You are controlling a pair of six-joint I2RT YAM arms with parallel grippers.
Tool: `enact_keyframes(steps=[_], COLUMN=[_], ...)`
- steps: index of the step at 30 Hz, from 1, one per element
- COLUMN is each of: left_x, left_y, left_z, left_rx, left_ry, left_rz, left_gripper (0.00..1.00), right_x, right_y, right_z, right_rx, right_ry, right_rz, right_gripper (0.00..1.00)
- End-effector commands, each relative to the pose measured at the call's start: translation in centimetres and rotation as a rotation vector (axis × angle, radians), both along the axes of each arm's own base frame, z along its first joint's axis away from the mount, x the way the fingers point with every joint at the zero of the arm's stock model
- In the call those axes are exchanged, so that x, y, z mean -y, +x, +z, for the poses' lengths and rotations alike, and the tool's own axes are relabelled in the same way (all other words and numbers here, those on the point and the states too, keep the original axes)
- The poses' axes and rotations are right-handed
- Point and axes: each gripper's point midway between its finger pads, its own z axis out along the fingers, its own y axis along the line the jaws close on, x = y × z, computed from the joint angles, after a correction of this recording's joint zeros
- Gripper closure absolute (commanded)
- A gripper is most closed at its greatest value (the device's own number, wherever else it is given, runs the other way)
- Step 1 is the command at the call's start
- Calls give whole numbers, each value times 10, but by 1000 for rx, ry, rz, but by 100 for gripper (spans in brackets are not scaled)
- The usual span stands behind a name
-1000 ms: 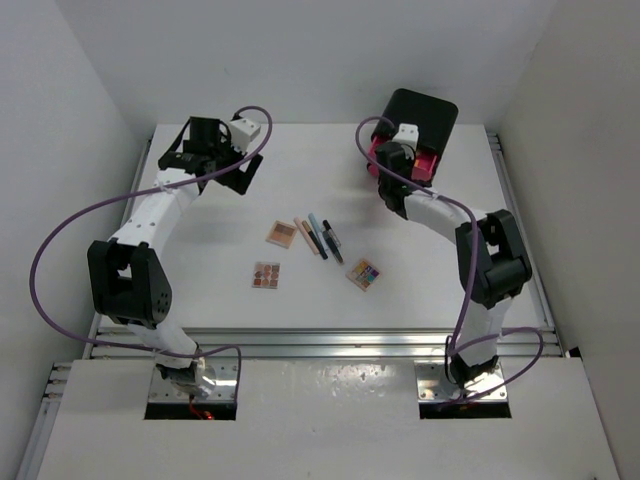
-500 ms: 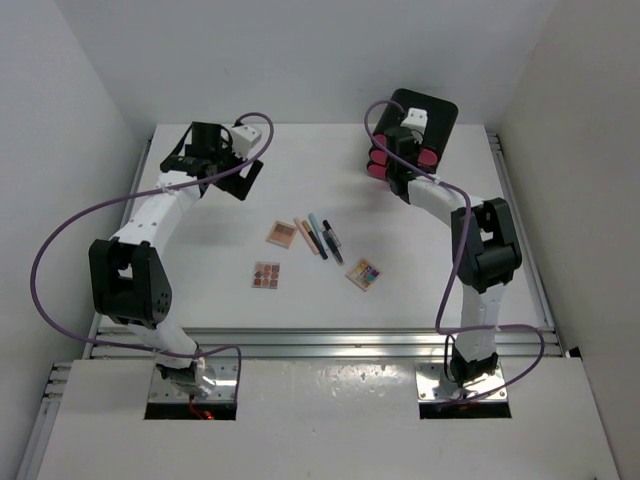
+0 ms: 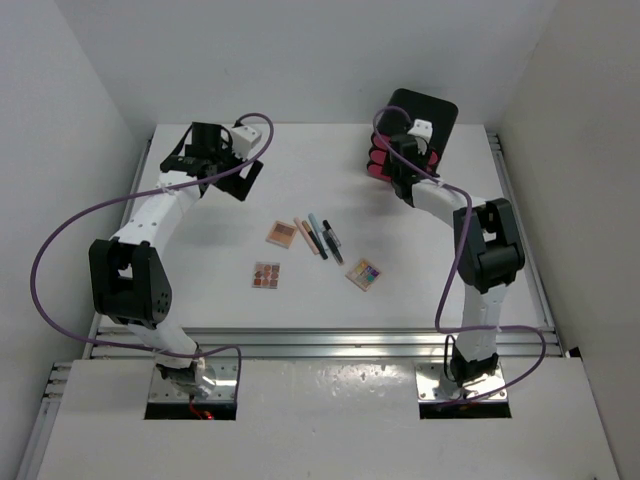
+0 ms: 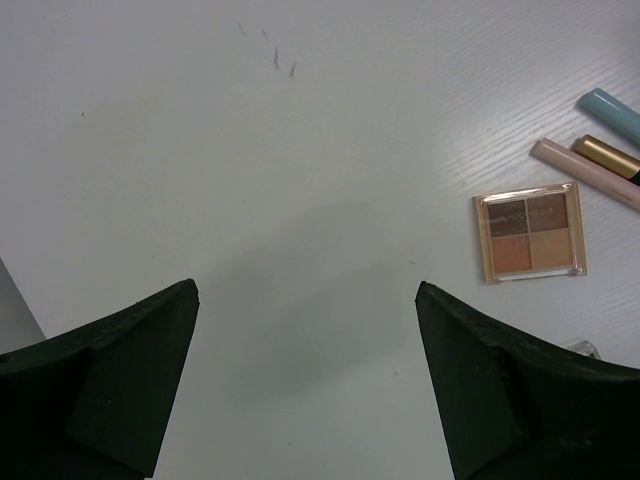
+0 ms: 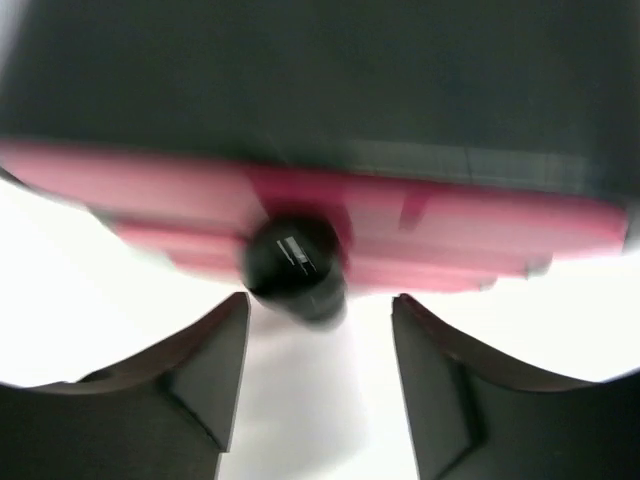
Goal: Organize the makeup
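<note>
Right hand [image 5: 320, 300] at the black drawer box [image 3: 428, 112] in the far right corner of the bench [image 3: 220, 262] — fingers parted just before a knob [image 5: 295, 270], gripping nothing, probably to work the drawer. Left hand [image 4: 305, 287] gapes empty. The makeup [image 3: 318, 237] lies mid-bench.

Robot lab test cell, not a home or shop. White table [image 3: 210, 290] boxed in by plain white panels [image 3: 320, 60] behind it and on both sides. Aluminium extrusion rail [image 3: 320, 340] runs along the table's near edge. Two robot arms [image 3: 150, 215] are bolted to metal plates [image 3: 225, 375] just in front of the table, with purple cables [image 3: 45, 240] looping loose beside it — a bench rig.
</note>
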Motion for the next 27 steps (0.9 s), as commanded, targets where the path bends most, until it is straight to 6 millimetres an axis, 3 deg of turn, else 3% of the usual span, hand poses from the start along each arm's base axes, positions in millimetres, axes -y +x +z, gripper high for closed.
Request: enact_keyframes(steps=[1, 6, 15, 27], left_x=[0, 4, 8, 8], left_y=[-3, -1, -1, -1], left_z=[10, 10, 10, 10], left_rx=[21, 19, 19, 21], left_ry=[3, -9, -9, -2], left_rz=[-1, -15, -25, -30], left_gripper=[4, 4, 4, 3], right_x=[-8, -9, 1, 9], right_y=[-27, -29, 7, 24], right_z=[-2, -10, -5, -12], right_rx=[-49, -66, -2, 44], right_ry=[125, 128, 44, -5], right_rz=[-37, -77, -147, -186], right_gripper=[39, 36, 40, 46])
